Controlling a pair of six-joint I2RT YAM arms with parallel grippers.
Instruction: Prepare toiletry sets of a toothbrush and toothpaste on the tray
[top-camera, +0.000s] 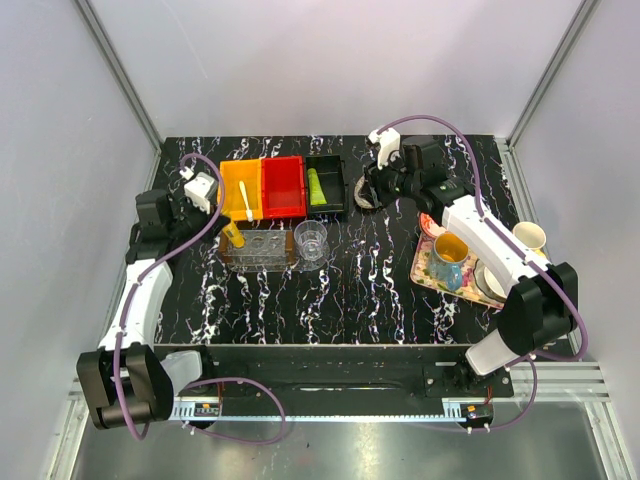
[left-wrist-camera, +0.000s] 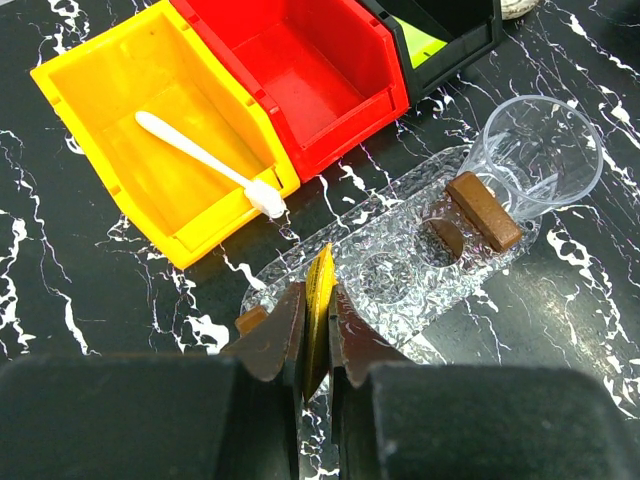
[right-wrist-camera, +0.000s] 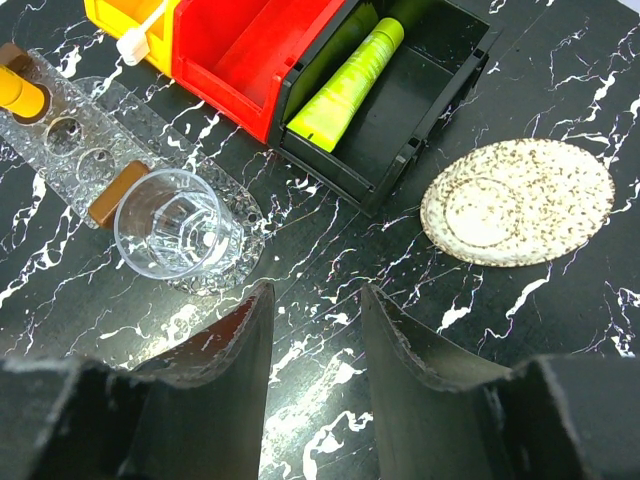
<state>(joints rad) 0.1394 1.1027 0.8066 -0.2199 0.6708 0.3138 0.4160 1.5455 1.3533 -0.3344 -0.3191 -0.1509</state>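
1. Black marbled counter (top-camera: 330, 300) from above: yellow bin (top-camera: 232, 180), red bin (top-camera: 283, 187) and black bin (top-camera: 335, 185) stand touching in a row near the far edge. The toothbrush (top-camera: 245, 203) lies in the yellow bin and the green tube (top-camera: 316, 187) in the black bin; the red bin shows a bare floor. The clear tray (top-camera: 262, 250) sits just in front, with a cup (top-camera: 311, 240) on its right end. The left claw (top-camera: 226, 226) is at the tray's left end with the yellow tube (top-camera: 234, 237). The right claw (top-camera: 372, 188) hangs just right of the black bin. A mug (top-camera: 447, 262) stands on a patterned tray (top-camera: 424, 272) at the right. Bare counter runs from the clear tray to the near edge.
2. Left wrist: the left claw is pinched narrow on the yellow tube's flat end, over the tray's end. The toothbrush head rests at the yellow bin's front lip.
3. Right wrist: the right claw stands half wide with only counter between its fingers, between the cup and a speckled plate (right-wrist-camera: 520, 200). The green tube lies slanted along the black bin's wall.
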